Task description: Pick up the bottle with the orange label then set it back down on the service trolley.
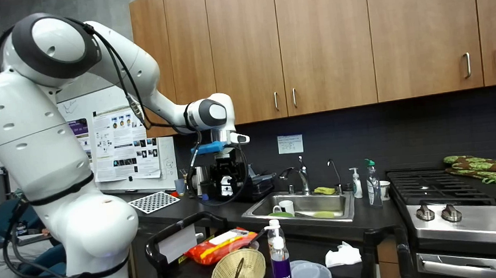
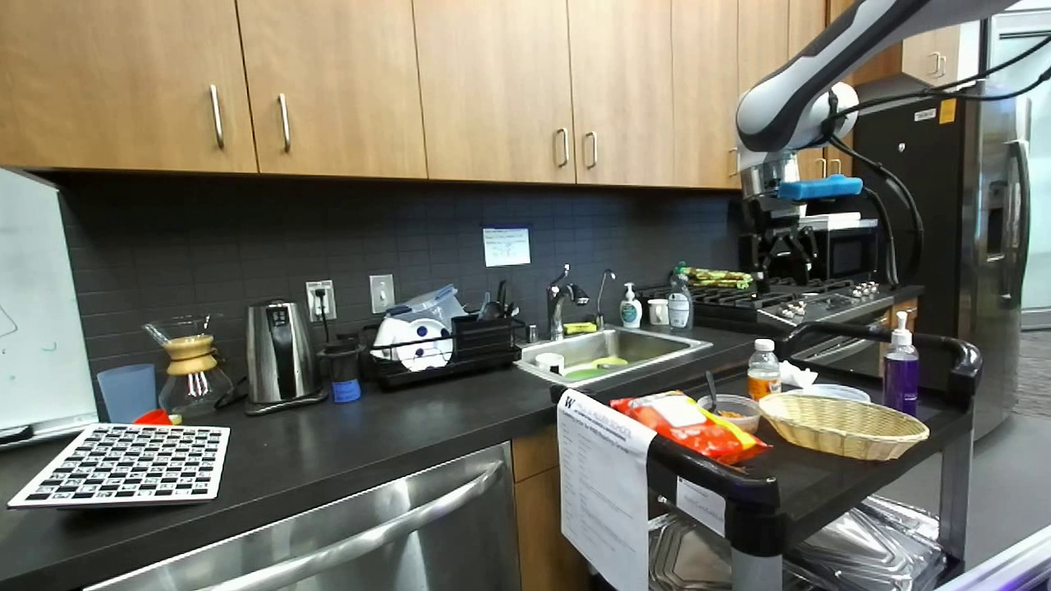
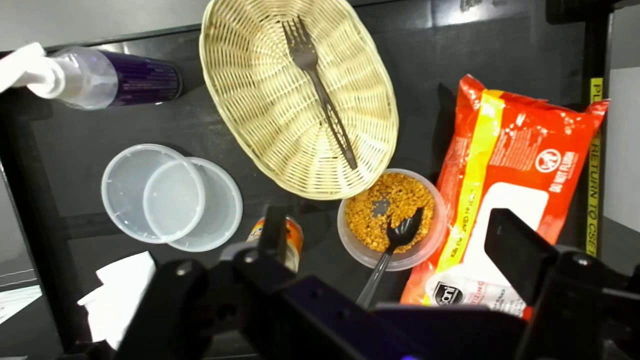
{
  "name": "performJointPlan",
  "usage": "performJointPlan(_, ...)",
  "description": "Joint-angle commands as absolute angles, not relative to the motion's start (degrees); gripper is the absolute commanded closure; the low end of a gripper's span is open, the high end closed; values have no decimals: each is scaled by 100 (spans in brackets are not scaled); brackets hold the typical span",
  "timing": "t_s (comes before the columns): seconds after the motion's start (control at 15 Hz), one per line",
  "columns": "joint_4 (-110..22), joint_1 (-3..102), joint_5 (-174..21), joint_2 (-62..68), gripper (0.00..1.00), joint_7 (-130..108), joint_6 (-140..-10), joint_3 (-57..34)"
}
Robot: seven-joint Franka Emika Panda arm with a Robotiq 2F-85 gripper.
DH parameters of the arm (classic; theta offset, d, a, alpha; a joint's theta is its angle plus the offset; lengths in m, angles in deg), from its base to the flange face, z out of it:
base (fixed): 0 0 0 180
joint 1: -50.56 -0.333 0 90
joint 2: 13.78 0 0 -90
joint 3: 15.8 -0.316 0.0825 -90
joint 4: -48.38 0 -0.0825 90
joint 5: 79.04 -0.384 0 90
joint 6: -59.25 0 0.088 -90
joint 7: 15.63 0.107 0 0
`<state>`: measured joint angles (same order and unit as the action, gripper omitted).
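Orange-labelled bottle (image 2: 764, 373) stands on the service trolley (image 3: 420, 60); in the wrist view your gripper (image 3: 387, 225), fingers wide apart, partly covers it. Nearby: Sani packet (image 3: 505, 167) reading "DO NOT FLUSH", wicker basket (image 3: 270, 130).

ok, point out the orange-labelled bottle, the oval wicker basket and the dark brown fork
Orange-labelled bottle (image 2: 764, 381), in an exterior view: on its label.
Oval wicker basket (image 3: 265, 115), in the wrist view: on its bare woven inside.
Dark brown fork (image 3: 326, 102), in the wrist view: on its handle.
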<state>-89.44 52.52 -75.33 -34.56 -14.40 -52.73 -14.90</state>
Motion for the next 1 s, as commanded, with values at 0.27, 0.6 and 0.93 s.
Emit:
performJointPlan(0.27,-8618,5415,-7500,-2371,0,-2095,-6223,-1133)
performJointPlan(0.6,-8327,5531,-7555,-1732,0,-2248,-6607,-982)
performJointPlan(0.93,-8145,5619,-7634,-1304,0,-2471,-6802,-923)
